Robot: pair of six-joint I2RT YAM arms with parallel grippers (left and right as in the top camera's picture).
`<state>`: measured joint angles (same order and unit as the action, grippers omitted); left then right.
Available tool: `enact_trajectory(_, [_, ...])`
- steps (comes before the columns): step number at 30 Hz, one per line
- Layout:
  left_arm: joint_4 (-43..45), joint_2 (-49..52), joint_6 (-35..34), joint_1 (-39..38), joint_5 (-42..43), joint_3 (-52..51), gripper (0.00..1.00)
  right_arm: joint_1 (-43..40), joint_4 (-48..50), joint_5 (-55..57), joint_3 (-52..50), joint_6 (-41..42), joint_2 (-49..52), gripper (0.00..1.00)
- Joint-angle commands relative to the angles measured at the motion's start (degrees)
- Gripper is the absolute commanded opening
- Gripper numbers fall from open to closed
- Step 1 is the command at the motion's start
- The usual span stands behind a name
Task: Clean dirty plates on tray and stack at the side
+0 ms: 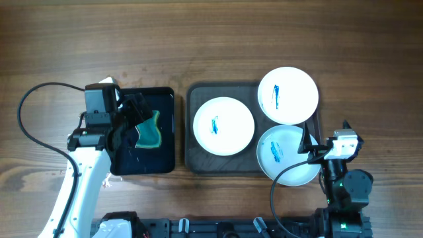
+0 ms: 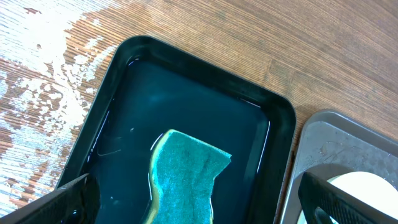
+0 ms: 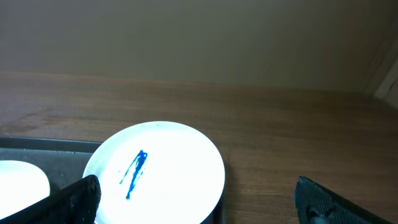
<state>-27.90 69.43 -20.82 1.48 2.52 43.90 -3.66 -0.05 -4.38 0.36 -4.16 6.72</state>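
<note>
Three white plates with blue smears lie on the dark tray: one at the left, one at the far right, one at the near right. My left gripper is open, hovering over a teal sponge in the small black tray. In the left wrist view the sponge lies between the open fingers. My right gripper is open and empty at the near-right plate's right edge. The right wrist view shows a smeared plate ahead of the open fingers.
The black tray holds dark liquid; pale wet marks stain the wood to its left. The grey tray's corner and a plate edge show at right. Bare wooden table lies right of the tray.
</note>
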Motion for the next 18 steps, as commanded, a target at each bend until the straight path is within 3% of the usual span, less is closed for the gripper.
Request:
enact_trajectory(1, [0.26,0.28,0.92,0.24,0.68,1.14,1.0,0.11,0.15,0.96,-0.07,-0.33,-0.46,1.0])
enact_trajectory(18, [1.77,0.28,0.92,0.24,0.7,1.14,1.0,0.11,-3.74,-4.7,4.04,0.24,2.84,1.0])
